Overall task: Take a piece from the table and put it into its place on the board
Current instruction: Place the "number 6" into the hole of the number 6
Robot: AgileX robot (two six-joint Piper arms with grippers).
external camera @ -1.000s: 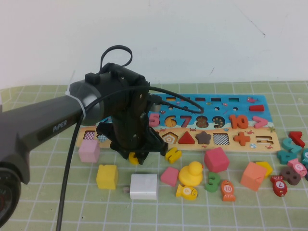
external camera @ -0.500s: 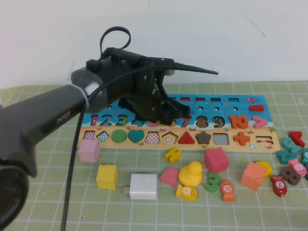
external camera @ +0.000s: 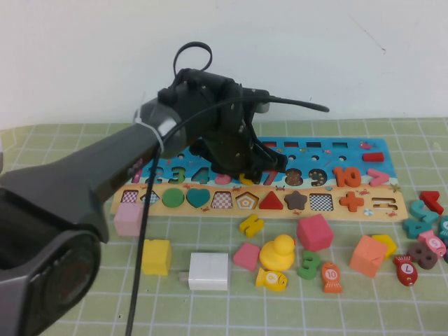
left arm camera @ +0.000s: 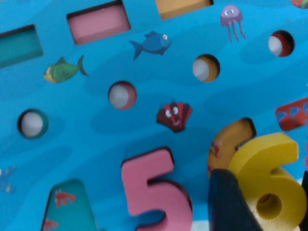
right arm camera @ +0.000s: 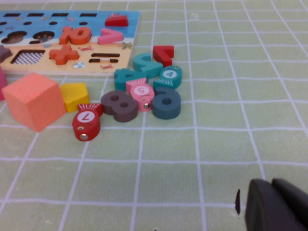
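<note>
Even, bright light, soft shadows under blocks on the desk [external camera: 84, 294]. Left wrist view blurred close up; right end effector [right arm camera: 276, 207] dark, out of focus.

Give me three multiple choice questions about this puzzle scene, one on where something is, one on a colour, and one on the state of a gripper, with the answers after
1. Where is the left gripper?
A. Over the board's numeral row
B. Over the white block
C. Off the table's far right

2. What colour is the numeral 5 seated on the board?
A. Green
B. Pink
C. Orange

3. What is the left gripper doing?
A. Open and empty
B. Shut on the yellow 6
C. Shut on the yellow duck

Answers:
1. A, in the high view it hangs above the blue part, near the numerals.
2. B, the left wrist view shows a pink 5 beside the open slot.
3. B, the yellow 6 sits pinched between its dark fingers, just over the slot. The right gripper stays low over the mat, apart from the loose pieces.
</note>
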